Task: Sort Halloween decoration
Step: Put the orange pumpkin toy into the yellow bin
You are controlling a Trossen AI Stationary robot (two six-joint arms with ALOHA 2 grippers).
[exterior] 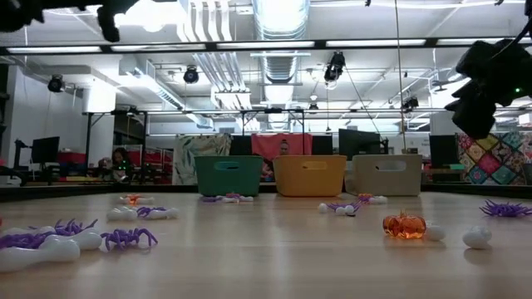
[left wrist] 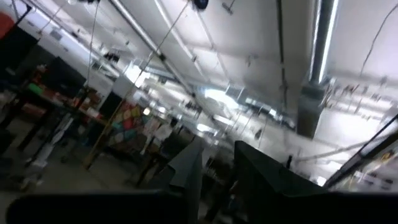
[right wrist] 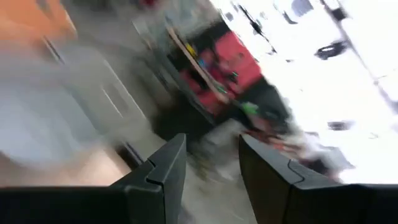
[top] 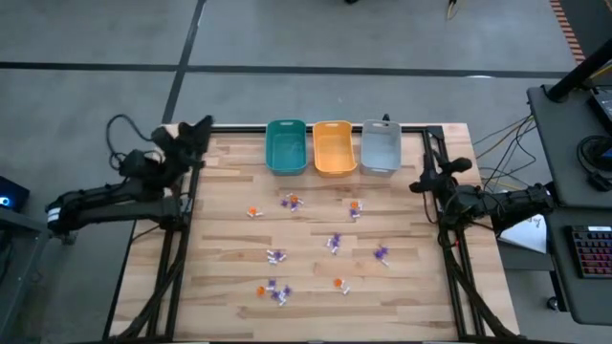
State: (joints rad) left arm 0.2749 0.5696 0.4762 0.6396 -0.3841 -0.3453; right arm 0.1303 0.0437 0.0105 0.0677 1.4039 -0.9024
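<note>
From above, the trinkets [top: 334,243] lie scattered on the tabletop [top: 229,287] before three bins [top: 332,147]; both arms wait at its edges. The low view cuts both arms off at the top. Left end effector [left wrist: 217,165] and right end effector [right wrist: 211,155] are spread, holding nothing; the right wrist view is blurred.
</note>
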